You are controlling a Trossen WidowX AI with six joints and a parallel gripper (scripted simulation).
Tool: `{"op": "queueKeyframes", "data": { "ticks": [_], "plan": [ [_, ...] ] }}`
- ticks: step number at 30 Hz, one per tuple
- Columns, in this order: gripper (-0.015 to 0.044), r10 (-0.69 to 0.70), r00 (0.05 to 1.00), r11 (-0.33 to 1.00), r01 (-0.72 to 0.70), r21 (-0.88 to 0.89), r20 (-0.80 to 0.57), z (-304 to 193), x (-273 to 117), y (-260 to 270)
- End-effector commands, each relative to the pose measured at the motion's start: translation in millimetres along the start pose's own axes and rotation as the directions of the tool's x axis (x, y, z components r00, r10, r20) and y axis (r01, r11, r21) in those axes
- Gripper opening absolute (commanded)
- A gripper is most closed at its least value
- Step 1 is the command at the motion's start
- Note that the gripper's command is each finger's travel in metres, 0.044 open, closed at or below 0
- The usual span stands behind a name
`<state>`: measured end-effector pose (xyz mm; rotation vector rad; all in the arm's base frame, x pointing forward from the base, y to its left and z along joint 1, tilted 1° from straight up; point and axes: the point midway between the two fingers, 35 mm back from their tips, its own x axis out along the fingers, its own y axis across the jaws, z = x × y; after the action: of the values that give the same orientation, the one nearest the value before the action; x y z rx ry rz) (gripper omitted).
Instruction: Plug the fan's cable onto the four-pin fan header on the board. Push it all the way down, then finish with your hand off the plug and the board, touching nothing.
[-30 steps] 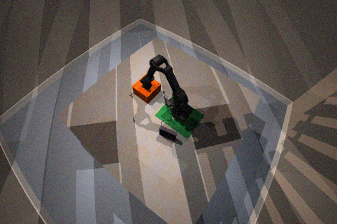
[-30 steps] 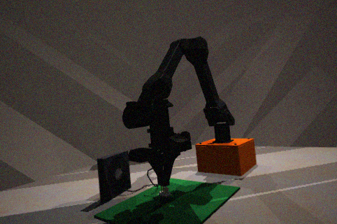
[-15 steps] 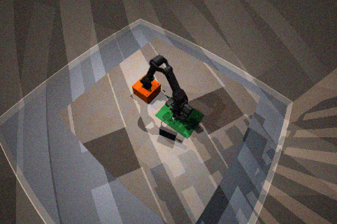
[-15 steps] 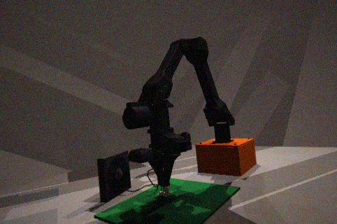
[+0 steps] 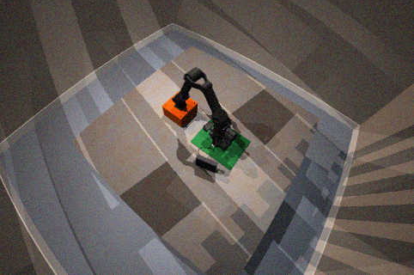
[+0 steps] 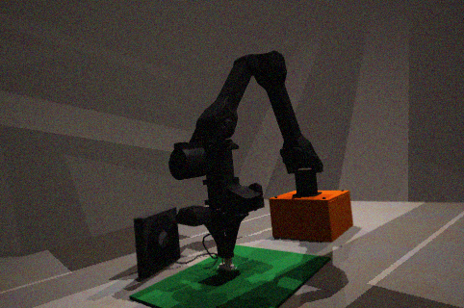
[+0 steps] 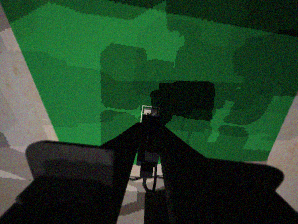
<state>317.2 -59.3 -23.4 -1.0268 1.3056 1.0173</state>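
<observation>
My gripper (image 6: 226, 258) (image 7: 150, 127) points down, shut on the fan plug, which is mostly hidden between the dark fingers. The fingertips are at the pale four-pin header (image 6: 227, 266) (image 7: 148, 111) on the green board (image 5: 232, 161) (image 6: 270, 254) (image 7: 65, 100). The header's far edge shows just beyond the tips in the wrist view. How deep the plug sits on it, if at all, is hidden. The thin dark cable (image 6: 204, 244) (image 7: 150, 188) loops behind the fingers to the black fan (image 5: 206, 163) (image 6: 156, 244). In the top view the arm hides the fingertips.
The orange box (image 5: 179, 113) (image 6: 300, 218) under the arm's base stands behind the board. The fan stands upright beside the board's edge, close to the gripper. Dark patches and shadows lie over the board. Pale low walls (image 5: 107, 69) surround the work area.
</observation>
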Motion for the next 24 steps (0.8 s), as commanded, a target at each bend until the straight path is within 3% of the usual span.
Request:
{"op": "queueKeyframes", "data": {
  "ticks": [1,24],
  "plan": [
    [0.0000,-0.003,1.000,1.000,0.003,-0.003,-0.004,-0.5,1.2,-0.5],
    [0.0000,-0.003,1.000,1.000,0.003,-0.002,-0.004,-0.6,13.0,-0.4]
  ]
}}
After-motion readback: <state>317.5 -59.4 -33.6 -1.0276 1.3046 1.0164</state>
